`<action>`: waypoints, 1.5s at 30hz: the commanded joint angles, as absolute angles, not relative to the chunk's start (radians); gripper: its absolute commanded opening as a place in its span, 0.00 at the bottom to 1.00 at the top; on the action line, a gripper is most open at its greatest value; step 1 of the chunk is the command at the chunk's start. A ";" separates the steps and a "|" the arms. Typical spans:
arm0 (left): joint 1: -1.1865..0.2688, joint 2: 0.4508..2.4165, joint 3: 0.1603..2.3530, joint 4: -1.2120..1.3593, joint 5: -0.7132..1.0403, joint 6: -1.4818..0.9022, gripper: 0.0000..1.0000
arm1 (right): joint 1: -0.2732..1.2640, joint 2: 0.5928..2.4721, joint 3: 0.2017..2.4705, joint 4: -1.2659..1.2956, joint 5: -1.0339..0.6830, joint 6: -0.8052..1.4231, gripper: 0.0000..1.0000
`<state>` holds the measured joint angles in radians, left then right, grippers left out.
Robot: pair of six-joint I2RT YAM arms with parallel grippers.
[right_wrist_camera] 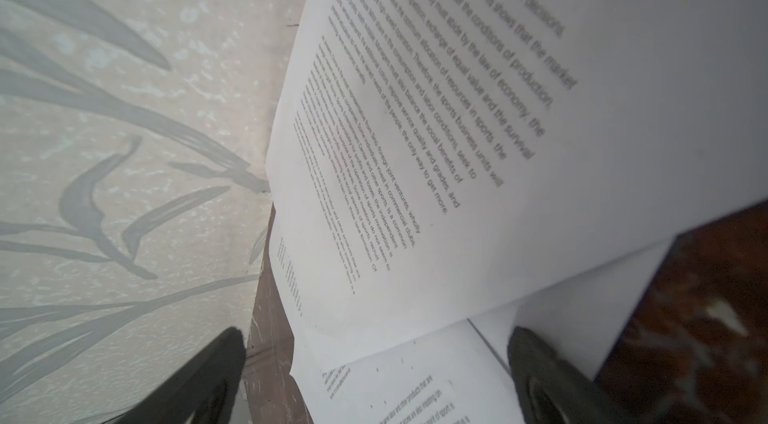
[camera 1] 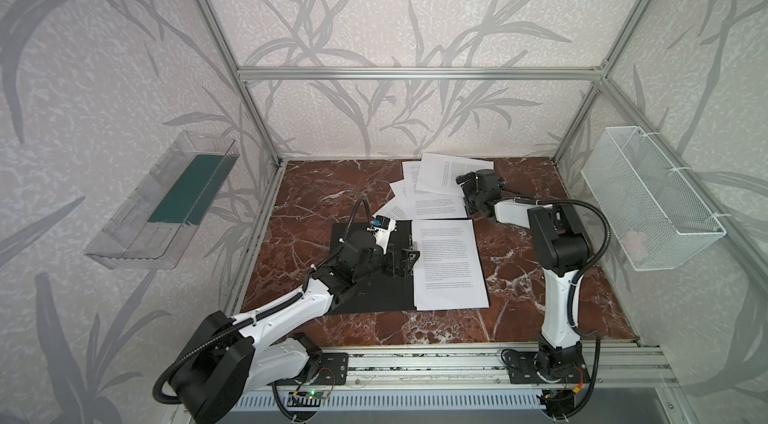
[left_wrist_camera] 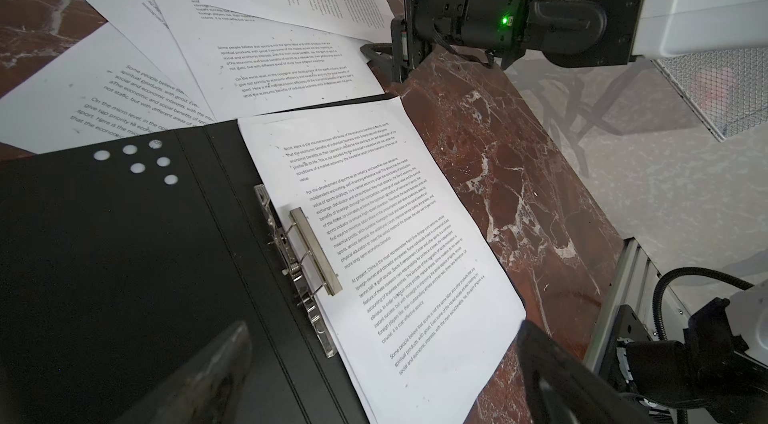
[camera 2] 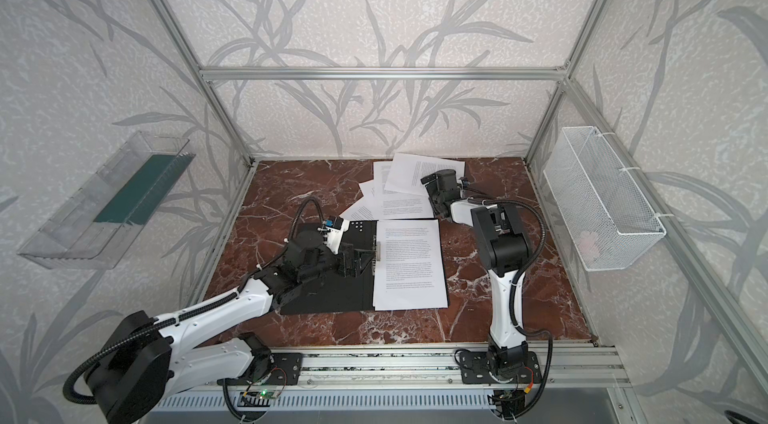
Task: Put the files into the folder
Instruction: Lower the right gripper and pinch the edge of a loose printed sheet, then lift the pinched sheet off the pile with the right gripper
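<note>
At counter centre: folder (camera 1: 374, 297) lies open, black inside up, metal clip (left_wrist_camera: 316, 251) along the spine.
Filed so far: sheets lie stacked flat on the folder's right half, their spine edges under the clip bar. Cannot tell whether the bar presses them.
Files left: loose sheets (camera 1: 432, 193) fanned and overlapping at the back of the counter (camera 1: 316, 193), their near edges reaching the folder's far edge.
Left tool (camera 1: 409, 264): jaws spread wide, empty, poised over the spine beside the clip.
Right tool (camera 1: 465, 192): jaws spread wide, gripping nothing, straddling the edge of the top loose sheet.
Step (judged): fetching the next sheet.
Next move calls for: pinching only the top sheet at its edge, lifting it without dragging those beneath, then laying it square on the filed ones.
Look of files: white, thin, dense black print.
</note>
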<state>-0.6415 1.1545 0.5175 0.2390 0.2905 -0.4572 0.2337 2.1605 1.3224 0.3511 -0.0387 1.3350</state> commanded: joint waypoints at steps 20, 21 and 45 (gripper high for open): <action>-0.648 1.167 0.523 0.260 0.291 -0.455 0.99 | 0.189 2.246 1.367 0.523 -0.132 1.166 0.83; -0.648 1.167 0.525 0.261 0.295 -0.455 0.99 | 0.190 2.244 1.368 0.533 -0.139 1.155 0.81; -0.648 1.160 0.524 0.258 0.291 -0.455 0.99 | 0.181 2.316 1.461 0.376 -0.143 1.165 0.80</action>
